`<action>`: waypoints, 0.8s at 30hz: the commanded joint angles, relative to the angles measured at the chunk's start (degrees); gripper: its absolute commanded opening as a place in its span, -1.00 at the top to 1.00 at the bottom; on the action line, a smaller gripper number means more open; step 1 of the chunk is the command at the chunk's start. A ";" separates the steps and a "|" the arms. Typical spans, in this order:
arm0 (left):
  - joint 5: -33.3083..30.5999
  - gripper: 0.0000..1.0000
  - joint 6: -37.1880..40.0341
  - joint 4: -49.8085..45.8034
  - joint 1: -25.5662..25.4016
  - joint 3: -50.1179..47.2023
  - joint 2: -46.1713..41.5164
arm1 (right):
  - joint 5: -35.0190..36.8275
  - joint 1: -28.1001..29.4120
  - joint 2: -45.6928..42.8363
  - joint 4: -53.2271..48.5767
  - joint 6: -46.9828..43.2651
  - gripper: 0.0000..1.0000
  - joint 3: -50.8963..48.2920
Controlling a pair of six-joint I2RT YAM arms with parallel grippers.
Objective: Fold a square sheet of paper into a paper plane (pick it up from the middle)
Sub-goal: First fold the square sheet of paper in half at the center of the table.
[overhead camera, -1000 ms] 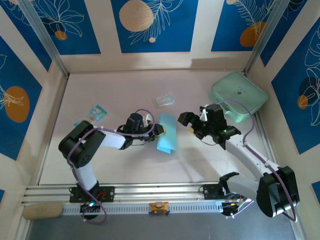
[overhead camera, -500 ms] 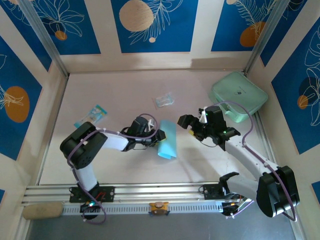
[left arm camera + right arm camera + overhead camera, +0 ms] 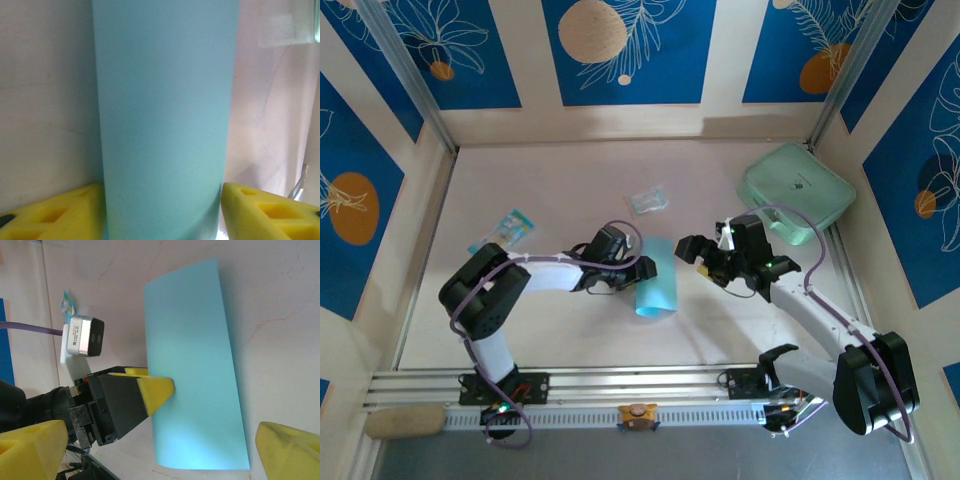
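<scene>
- square sheet of paper (image 3: 658,282): light blue, folded into a long strip, mid-table, near end curling up
- left gripper (image 3: 641,270): at the strip's left long edge
- its jaws are spread, with a yellow fingertip (image 3: 55,212) on each side of the strip in the wrist view
- can't tell if the tips press the paper
- right gripper (image 3: 704,260): just right of the strip, apart from it, jaws spread wide, nothing between them
- clear wrapper (image 3: 648,200): beyond the strip, apart
- mint-green case (image 3: 798,192): far right corner of the table (image 3: 550,180)
- blue-and-white packet (image 3: 506,228): left side, well apart
</scene>
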 commanded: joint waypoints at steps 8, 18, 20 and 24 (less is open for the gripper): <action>-5.52 -0.40 8.24 -13.50 -0.14 2.80 -4.02 | -2.66 0.20 -0.01 0.92 -0.23 -0.88 -1.08; -7.25 -0.42 12.34 -18.16 0.54 4.13 -5.42 | -5.20 2.40 3.54 6.70 1.17 -0.76 -0.96; -7.03 -0.41 12.68 -18.43 0.78 4.09 -5.23 | -5.07 2.86 4.46 6.75 1.19 -0.76 -0.52; -7.20 -0.40 13.08 -18.49 1.37 3.57 -5.55 | -4.80 4.00 6.47 6.83 1.26 -0.74 0.44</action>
